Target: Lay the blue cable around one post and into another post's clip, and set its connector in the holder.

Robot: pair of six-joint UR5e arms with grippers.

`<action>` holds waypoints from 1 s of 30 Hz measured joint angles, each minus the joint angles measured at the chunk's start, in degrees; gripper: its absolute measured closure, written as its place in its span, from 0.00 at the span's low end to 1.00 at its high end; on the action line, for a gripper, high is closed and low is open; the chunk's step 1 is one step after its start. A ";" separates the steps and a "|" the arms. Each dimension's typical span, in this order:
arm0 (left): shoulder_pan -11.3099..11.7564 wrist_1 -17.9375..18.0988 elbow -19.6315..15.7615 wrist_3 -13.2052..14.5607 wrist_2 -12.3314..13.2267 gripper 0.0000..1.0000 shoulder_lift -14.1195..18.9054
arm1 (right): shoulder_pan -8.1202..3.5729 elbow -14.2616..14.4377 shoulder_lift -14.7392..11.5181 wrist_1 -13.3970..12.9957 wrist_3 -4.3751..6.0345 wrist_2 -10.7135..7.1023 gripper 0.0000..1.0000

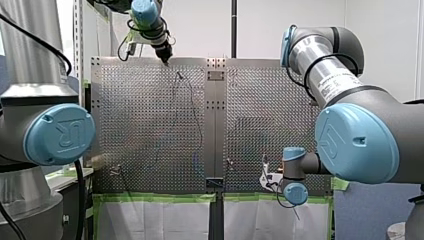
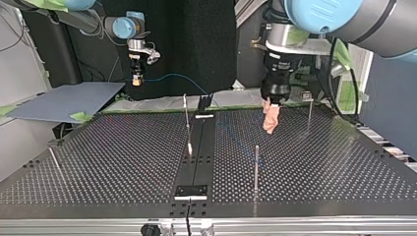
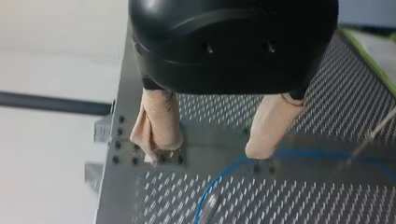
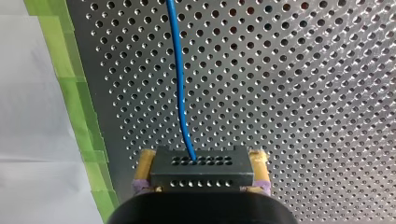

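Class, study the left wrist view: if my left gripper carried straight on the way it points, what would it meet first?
My left gripper would probably meet the perforated table, one pad landing on or beside the blue cable; depth is unclear.

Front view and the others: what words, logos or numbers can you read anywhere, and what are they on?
"UR": raised logo on my left arm's blue cap, front view.
Printed label on my right arm's silver tube: too small to read.
Label on my left arm's wrist, top view: blurred.
Nothing else readable.
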 joint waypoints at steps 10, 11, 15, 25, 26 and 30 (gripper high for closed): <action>-4.99 5.00 -5.01 -4.99 -2.45 0.00 -4.33 | 0.42 0.01 -0.01 0.27 -0.19 0.04 0.98; -5.64 5.66 -5.66 -5.62 -3.07 0.00 -4.97 | 0.49 0.02 -0.01 0.30 -0.22 0.04 0.98; -7.47 7.49 -7.49 -7.46 -4.89 0.00 -6.80 | 0.61 0.06 -0.01 0.64 -0.52 0.10 0.98; -12.97 12.98 -12.99 -10.92 -6.11 0.00 -12.29 | 0.69 0.08 -0.01 1.17 -1.10 0.37 0.98; -13.56 13.55 -13.57 -11.30 -5.67 0.00 -12.89 | 0.69 0.08 -0.01 1.20 -1.11 0.37 0.98; -15.50 15.50 -15.51 -12.31 -3.93 0.00 -14.83 | 0.71 0.08 -0.05 1.51 -1.13 0.40 0.98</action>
